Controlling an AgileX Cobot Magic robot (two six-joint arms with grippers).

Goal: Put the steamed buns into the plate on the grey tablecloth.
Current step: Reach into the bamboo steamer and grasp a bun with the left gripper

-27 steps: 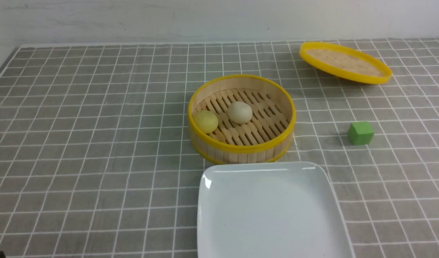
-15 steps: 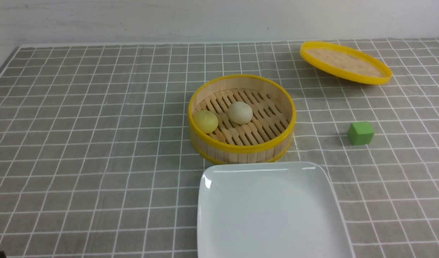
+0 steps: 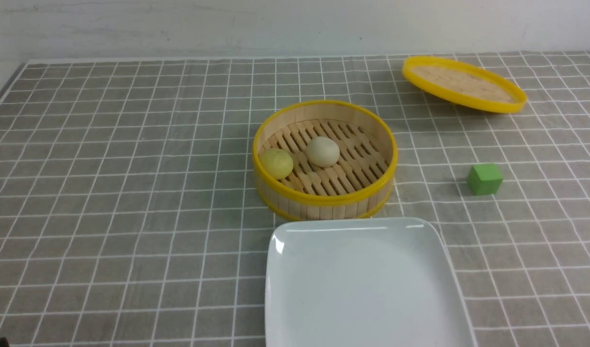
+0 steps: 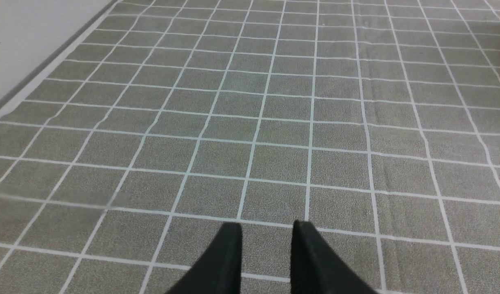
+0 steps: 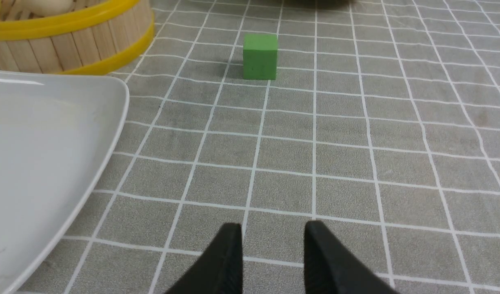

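Bamboo steamer on the grey tablecloth holds 2 things: pale yellow steamed bun against its wall at 9 o'clock, cream-white steamed bun near the middle. Both are round balls, so no long axis to call. At the steamer's 6 o'clock sits the white square plate, green cube off at 3. Over bare cloth, left gripper and right gripper hang with jaws apart, gripping nothing.

left of the bamboo steamer the grey tablecloth lies open, a wide passage; the plate sits just before it, with a green cube and a tilted lid to its right.
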